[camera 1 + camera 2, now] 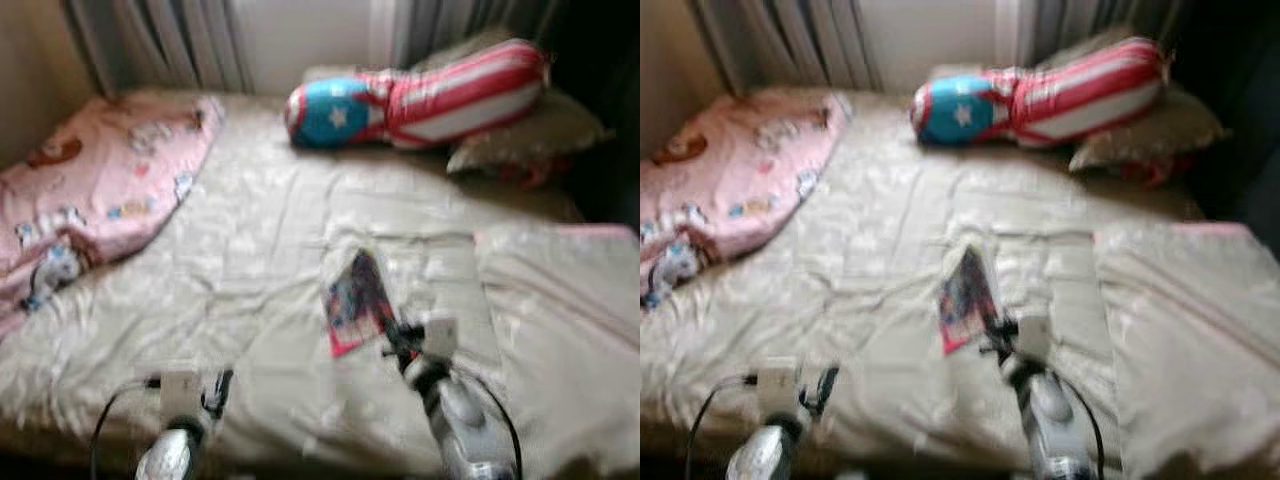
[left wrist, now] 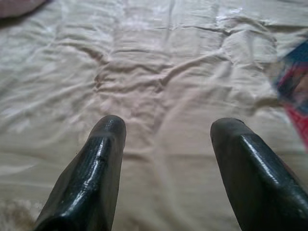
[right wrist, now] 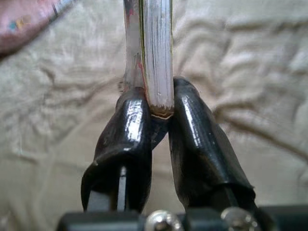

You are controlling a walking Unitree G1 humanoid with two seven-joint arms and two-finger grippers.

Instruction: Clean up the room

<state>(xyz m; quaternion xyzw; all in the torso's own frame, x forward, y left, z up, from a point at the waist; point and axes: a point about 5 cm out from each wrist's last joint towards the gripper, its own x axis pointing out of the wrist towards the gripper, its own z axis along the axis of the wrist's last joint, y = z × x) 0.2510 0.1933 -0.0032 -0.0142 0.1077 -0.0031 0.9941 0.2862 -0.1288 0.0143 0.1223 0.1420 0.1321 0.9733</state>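
Right claw is pinching the book by its near edge, spine running away over the bed; left claw is hovering spread, further left.

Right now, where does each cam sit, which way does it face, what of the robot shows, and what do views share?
Left eye: head, looking forward and down at the bed; both silver arms, book at the right gripper.
Right eye: stereo twin, same scene.
Left wrist: along the left gripper, fingers spread over bare sheet.
Right wrist: along the right gripper's fingers, clamped on the book's edge.
Shared: book and cream sheet in all four; pink blanket in all four.
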